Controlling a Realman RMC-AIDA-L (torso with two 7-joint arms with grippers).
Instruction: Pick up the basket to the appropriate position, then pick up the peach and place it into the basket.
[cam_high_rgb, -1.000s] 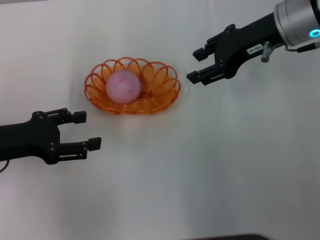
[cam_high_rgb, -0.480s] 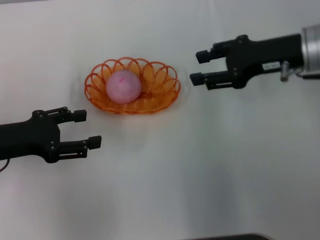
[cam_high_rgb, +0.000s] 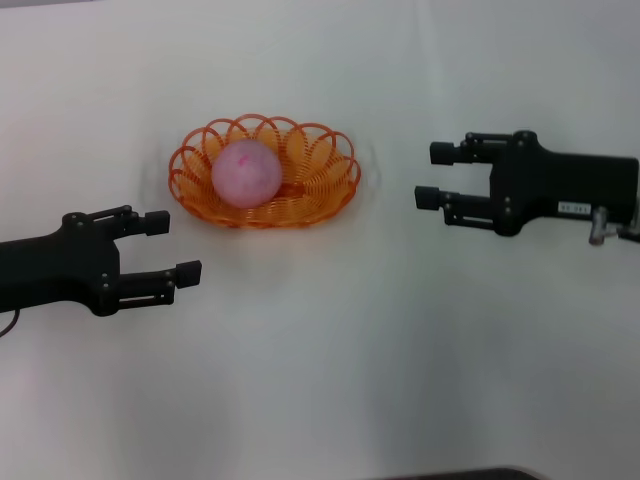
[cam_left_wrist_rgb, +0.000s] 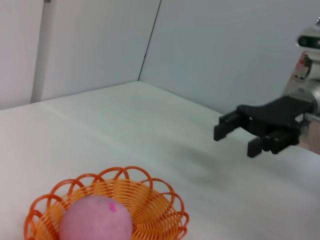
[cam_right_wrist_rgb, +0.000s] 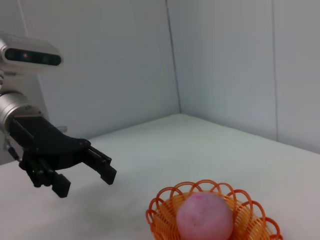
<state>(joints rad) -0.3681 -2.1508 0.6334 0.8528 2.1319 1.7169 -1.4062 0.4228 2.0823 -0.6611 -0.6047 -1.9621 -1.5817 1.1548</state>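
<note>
Fingers of the left gripper (cam_high_rgb: 172, 247) stand spread and empty near the desk's (cam_high_rgb: 320, 380) left edge, just short of the basket (cam_high_rgb: 265, 172). That basket sits toward the far edge, left of centre, long axis running left to right; judged light and springy, best taken by its scalloped rim. It holds the peach (cam_high_rgb: 246, 173), spot upward, while the right gripper (cam_high_rgb: 434, 175) hangs parted and empty.
</note>
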